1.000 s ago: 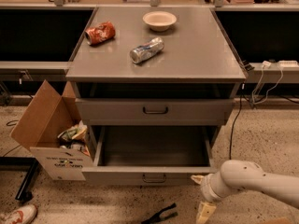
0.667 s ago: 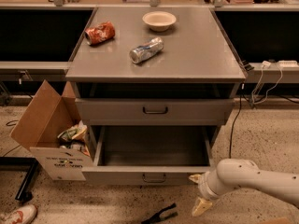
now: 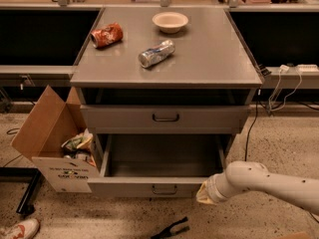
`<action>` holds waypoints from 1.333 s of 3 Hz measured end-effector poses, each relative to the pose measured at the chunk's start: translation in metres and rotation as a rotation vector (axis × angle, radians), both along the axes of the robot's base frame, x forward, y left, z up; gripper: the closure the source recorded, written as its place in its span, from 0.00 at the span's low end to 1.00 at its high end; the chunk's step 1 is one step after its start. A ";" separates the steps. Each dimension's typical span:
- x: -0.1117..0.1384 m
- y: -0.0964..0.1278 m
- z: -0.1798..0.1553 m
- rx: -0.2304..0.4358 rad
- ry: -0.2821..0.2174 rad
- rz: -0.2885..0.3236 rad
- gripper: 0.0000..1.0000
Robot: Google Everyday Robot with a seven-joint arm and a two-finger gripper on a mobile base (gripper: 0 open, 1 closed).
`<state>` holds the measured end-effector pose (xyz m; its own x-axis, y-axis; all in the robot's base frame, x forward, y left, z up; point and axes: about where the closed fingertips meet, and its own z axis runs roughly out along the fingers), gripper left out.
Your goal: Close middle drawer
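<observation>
The middle drawer (image 3: 149,187) is pulled far out of the grey cabinet (image 3: 164,78). Its inside is bare and its flat front carries a small dark loop handle (image 3: 164,189). Above it, the top drawer (image 3: 165,117) sits nearly pushed in. The lowest drawer is hidden under the open one. My gripper (image 3: 203,195) is at the end of the white arm (image 3: 269,183), which reaches in from the lower right. It is low, right at the right end of the open drawer's front.
A red can (image 3: 106,35), a silver can (image 3: 156,53) and a cream bowl (image 3: 170,21) lie on the cabinet top. An open cardboard box (image 3: 47,151) of rubbish stands at the left. A black tool (image 3: 172,228) and a shoe (image 3: 20,229) lie on the floor. Cables (image 3: 279,86) hang at the right.
My gripper has moved left to the right end of the open drawer's front. The drawer has not visibly moved.
</observation>
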<state>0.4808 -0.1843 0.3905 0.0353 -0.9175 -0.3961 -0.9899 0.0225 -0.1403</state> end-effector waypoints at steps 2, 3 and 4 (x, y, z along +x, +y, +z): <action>0.004 0.001 0.000 0.005 -0.010 0.002 0.85; 0.004 0.001 0.000 0.005 -0.010 0.002 0.62; 0.004 0.001 0.000 0.005 -0.010 0.002 0.38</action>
<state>0.4845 -0.1831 0.3906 0.0408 -0.9154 -0.4005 -0.9885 0.0215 -0.1499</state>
